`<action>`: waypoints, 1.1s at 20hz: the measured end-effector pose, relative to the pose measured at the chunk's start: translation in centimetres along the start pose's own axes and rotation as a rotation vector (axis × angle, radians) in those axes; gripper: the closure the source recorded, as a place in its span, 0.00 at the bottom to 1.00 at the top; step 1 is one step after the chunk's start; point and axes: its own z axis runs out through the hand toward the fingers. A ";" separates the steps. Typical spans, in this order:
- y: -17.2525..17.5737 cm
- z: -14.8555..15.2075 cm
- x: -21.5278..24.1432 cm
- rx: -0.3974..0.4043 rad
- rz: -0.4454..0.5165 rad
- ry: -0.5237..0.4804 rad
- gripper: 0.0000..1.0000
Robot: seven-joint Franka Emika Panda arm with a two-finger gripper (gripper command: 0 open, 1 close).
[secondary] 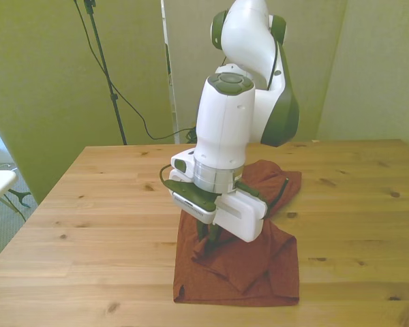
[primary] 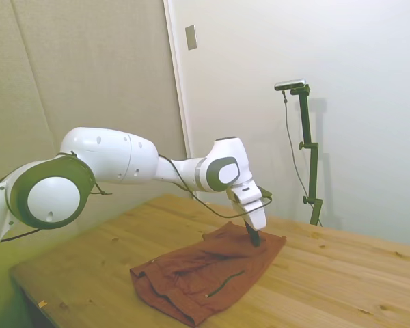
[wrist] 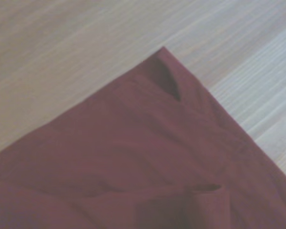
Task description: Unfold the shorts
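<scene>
Side view, left to right: white arm (primary: 116, 160) reaches in over the wooden table (primary: 342, 273), wrist angled down, gripper (primary: 255, 237) tip on the far upper corner of the shorts (primary: 205, 273). Fingers look dark and close together there, but can't tell if they pinch cloth or just touch it. Shorts lie crumpled mid-table, rust-brown, folded over on themselves; dark zipper-like pocket line faces this camera, hemmed edge at the near-left end.

Front view: wrist housing blocks most of the gripper (secondary: 208, 240); only dark fingers poke out below it, onto the fabric. Gap between them not readable. This view shows what the side one doesn't: the shorts (secondary: 242, 266) run diagonally, one flap doubled over toward the front view's right, a straight hem along the near edge.

Wrist view: blurry, one pointed corner of the shorts (wrist: 133, 157) on bare table (wrist: 62, 47), a small dark fold opening near the tip.
</scene>
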 end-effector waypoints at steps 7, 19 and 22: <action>-2.2 -5.1 -5.3 0.176 -0.085 -0.096 1.00; -5.4 -9.2 -17.7 0.272 -0.255 -0.159 1.00; -6.4 -9.2 -19.7 0.279 -0.270 -0.165 1.00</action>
